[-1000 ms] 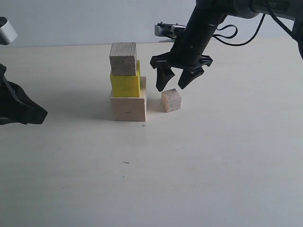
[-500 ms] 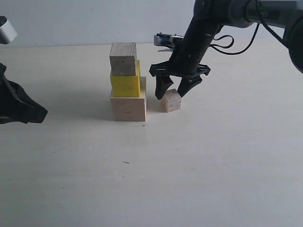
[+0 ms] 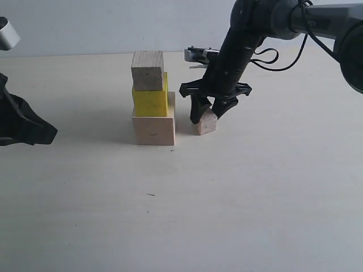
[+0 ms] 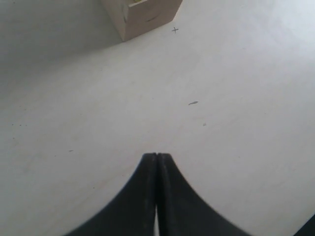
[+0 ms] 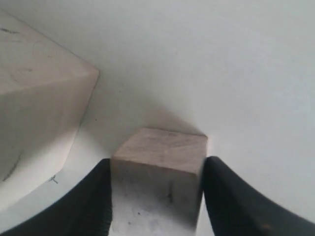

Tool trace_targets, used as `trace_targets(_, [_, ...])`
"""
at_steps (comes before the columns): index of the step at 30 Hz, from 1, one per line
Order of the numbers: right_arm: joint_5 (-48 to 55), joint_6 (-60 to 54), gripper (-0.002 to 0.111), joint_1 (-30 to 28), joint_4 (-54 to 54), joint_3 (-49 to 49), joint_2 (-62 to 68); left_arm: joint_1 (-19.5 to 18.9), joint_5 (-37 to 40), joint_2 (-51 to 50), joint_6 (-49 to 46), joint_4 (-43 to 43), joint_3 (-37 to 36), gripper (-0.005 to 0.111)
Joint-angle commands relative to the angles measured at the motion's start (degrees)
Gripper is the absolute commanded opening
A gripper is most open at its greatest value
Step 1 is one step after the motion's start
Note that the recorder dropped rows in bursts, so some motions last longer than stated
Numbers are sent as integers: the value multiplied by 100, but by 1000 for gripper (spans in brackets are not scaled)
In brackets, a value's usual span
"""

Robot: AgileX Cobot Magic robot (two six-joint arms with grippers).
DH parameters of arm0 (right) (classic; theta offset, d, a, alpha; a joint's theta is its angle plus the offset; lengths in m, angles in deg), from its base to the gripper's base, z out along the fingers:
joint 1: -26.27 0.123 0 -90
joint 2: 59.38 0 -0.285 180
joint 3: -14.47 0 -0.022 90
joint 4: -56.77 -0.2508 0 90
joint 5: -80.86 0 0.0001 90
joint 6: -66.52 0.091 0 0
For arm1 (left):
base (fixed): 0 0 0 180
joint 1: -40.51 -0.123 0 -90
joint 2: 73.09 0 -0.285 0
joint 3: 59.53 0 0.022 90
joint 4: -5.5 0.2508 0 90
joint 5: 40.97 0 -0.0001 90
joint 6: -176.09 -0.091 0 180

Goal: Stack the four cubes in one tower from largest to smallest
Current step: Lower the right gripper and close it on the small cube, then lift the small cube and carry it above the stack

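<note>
Three cubes stand stacked: the large pale wooden cube point(image 3: 153, 129) on the table, the bright yellow cube point(image 3: 150, 102) on it, and the medium wooden cube point(image 3: 147, 71) on top. The small wooden cube point(image 3: 207, 126) rests on the table just right of the stack. My right gripper point(image 3: 206, 115) reaches down over it, one black finger pressed against each side. The right wrist view shows the small cube point(image 5: 160, 167) filling my right gripper point(image 5: 158, 161), with the large cube point(image 5: 34, 113) beside it. My left gripper point(image 3: 50, 136) is shut and empty at the far left, and the left wrist view shows its tips point(image 4: 156, 156) pressed together.
The pale tabletop point(image 3: 238, 204) stretches out in front of and to the right of the stack. A small pencil cross point(image 4: 174, 30) marks the table near the large cube's corner point(image 4: 142, 14). A cable point(image 3: 272, 56) loops off the right arm.
My right gripper has come down from above the small cube and narrowed until its fingers sit on both sides of it. The stack and the left arm have stayed still.
</note>
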Motion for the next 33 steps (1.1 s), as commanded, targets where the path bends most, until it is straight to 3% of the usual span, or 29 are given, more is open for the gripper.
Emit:
trace_targets(1, [-17, -21, 28, -18, 14, -2, -156, 3, -57, -9, 22, -18, -14, 0])
trace_targets(5, [6, -21, 0, -29, 269, 9, -430, 3, -57, -9, 22, -18, -14, 0])
trace_targets(11, [10, 554, 0, -29, 958, 9, -1070, 3, -49, -9, 22, -18, -14, 0])
trace_targets(21, [89, 1099, 0, -18, 372, 9, -2247, 3, -49, -9, 22, -171, -14, 0])
trace_targets(33, [89, 1223, 0, 862, 301, 9, -2847, 3, 43, -9, 22, -394, -14, 0])
